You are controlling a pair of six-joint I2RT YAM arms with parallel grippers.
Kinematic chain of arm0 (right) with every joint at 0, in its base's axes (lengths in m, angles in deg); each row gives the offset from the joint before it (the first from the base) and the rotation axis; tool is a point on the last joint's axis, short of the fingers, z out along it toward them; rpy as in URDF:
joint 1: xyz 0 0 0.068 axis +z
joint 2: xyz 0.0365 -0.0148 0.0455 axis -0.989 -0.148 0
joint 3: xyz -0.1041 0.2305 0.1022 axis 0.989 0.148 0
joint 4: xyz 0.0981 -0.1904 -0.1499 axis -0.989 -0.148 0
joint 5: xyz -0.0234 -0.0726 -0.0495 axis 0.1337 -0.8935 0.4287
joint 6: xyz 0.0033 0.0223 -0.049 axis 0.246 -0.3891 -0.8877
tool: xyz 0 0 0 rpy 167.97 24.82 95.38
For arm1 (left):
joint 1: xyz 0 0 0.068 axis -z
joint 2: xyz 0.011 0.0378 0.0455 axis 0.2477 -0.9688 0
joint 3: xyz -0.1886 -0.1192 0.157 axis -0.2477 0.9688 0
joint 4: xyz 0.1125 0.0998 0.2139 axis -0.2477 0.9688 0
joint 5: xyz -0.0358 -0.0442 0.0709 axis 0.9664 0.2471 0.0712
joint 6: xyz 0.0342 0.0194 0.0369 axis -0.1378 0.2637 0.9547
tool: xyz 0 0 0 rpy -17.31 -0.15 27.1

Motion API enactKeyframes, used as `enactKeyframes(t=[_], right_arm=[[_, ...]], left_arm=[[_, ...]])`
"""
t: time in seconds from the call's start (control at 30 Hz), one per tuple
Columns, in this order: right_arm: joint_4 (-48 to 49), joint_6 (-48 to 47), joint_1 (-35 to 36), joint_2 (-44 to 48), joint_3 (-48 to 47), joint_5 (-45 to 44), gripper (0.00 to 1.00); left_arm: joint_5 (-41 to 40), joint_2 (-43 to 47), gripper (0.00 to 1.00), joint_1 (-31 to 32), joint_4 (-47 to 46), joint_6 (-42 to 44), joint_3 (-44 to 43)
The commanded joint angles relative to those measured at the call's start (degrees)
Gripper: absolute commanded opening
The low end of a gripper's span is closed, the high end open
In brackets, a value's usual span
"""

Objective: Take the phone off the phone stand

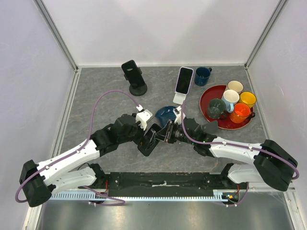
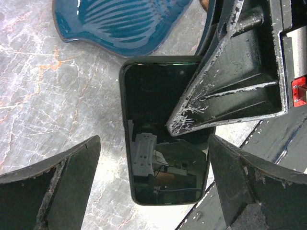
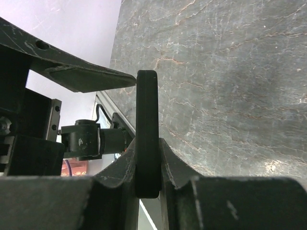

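Right gripper (image 3: 147, 160) clamped tight across the faces of a black phone (image 3: 146, 105), over the grey table (image 3: 230, 72). Left gripper (image 2: 153, 143) spread wide and holding nothing, one finger either side of the phone. Black phone stand (image 1: 135, 77) well apart, at the table's far side.

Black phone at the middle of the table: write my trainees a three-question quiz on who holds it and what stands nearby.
1. True or false: the right gripper is shut on the black phone.
2. Multiple choice: the left gripper is A) open, with a finger on either side of the phone, B) shut on the phone, C) out of view.
3. Fill in: the orange mug stands on a red ____.
Key: 1 true; 2 A; 3 tray.
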Motion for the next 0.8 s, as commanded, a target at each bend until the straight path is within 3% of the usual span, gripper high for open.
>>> enactKeyframes(t=[0.0,0.4,0.77], right_arm=[[9.0,2.4,0.8,-0.4,-3.6,-0.3,0.0],[9.1,2.7,1.0,0.6,-3.2,-1.0,0.0],[10.3,3.7,1.0,0.6,-3.3,-0.3,0.0]], left_arm=[[0.2,-1.5,1.0,1.3,0.0,2.5,-2.5],[6.3,-2.6,1.0,1.8,-0.1,2.8,-2.8],[2.6,-4.4,1.0,2.0,0.9,2.5,-3.1]])
